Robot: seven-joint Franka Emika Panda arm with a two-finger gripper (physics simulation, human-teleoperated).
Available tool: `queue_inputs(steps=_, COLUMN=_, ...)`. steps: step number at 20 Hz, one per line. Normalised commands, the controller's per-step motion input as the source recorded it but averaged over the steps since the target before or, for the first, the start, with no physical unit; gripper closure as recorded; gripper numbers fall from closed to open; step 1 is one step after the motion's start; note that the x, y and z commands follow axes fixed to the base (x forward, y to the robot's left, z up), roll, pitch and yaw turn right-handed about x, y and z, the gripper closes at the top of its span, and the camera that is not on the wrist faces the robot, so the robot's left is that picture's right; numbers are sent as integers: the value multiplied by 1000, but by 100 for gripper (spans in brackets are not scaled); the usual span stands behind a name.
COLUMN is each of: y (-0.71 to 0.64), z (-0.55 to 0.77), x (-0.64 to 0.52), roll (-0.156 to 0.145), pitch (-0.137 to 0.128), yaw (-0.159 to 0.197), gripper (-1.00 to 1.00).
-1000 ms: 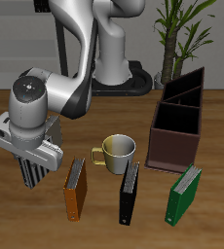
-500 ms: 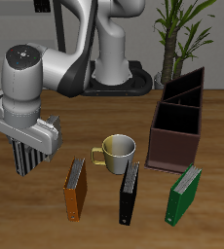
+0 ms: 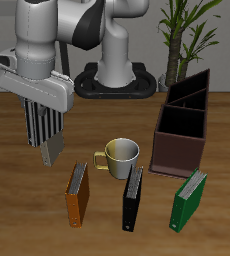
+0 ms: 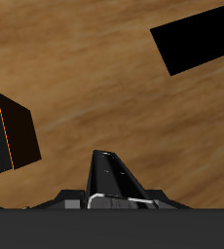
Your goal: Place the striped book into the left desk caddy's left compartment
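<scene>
My gripper (image 3: pixel 43 112) is shut on the striped book (image 3: pixel 44 128), which hangs upright below the hand, well above the table. The book has narrow black and light-grey stripes and a grey lower corner. In the wrist view a dark wedge (image 4: pixel 116 179) juts out between the jaws; I take it for the held book seen edge-on. The dark brown desk caddy (image 3: pixel 181 128) stands across the table, beyond the mug, with its taller slanted end toward the back. Its compartments look empty.
A cream mug (image 3: pixel 120 155) stands mid-table. An orange book (image 3: pixel 78 194), a black book (image 3: pixel 133 197) and a green book (image 3: pixel 189 199) stand in a row near the front edge. A potted plant (image 3: pixel 187 30) is at the back.
The gripper has risen from table height with the striped book in it and shifted slightly toward the middle. The other things have not moved.
</scene>
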Motion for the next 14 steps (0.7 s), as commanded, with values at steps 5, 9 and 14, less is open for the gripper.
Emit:
queue_inputs(steps=5, y=511, z=478, x=-560, roll=57, pitch=-75, yaw=-2, gripper=100)
queue_inputs(steps=9, y=468, z=434, x=-652, roll=44, pitch=-51, yaw=4, gripper=100)
queue_inputs(steps=14, y=333, z=234, x=-478, roll=51, pitch=-33, yaw=17, gripper=100)
